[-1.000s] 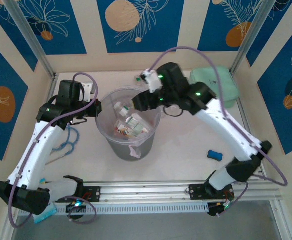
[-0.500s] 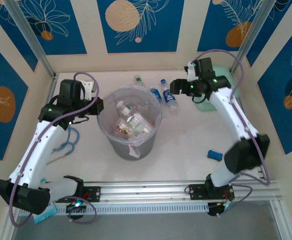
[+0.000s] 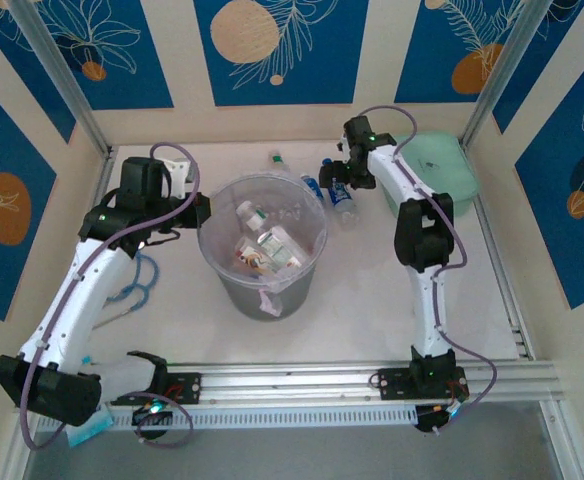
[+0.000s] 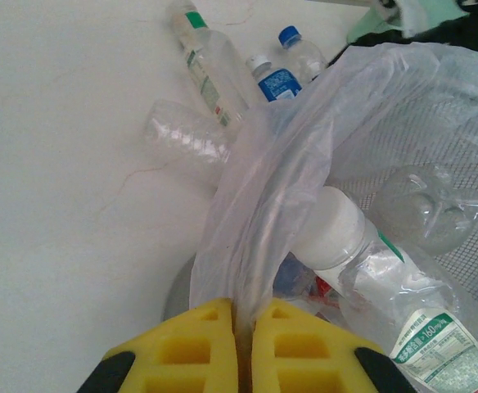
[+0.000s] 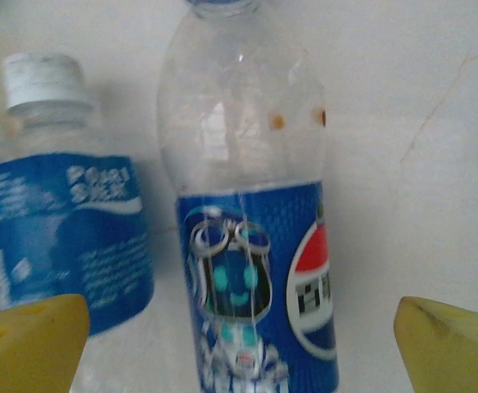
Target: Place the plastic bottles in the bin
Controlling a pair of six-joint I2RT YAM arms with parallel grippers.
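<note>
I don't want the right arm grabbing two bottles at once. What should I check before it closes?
1. Right gripper jaws wide open: ok.
2. Pepsi-label bottle lies between the jaws: ok.
3. White-capped bottle clear of the closing path: cannot tell; one fingertip overlaps its lower end in the right wrist view.
4. Left gripper shut on the bag at the rim: ok.
5. Room in the bin: ok; the bottles inside lie below the rim.
</note>
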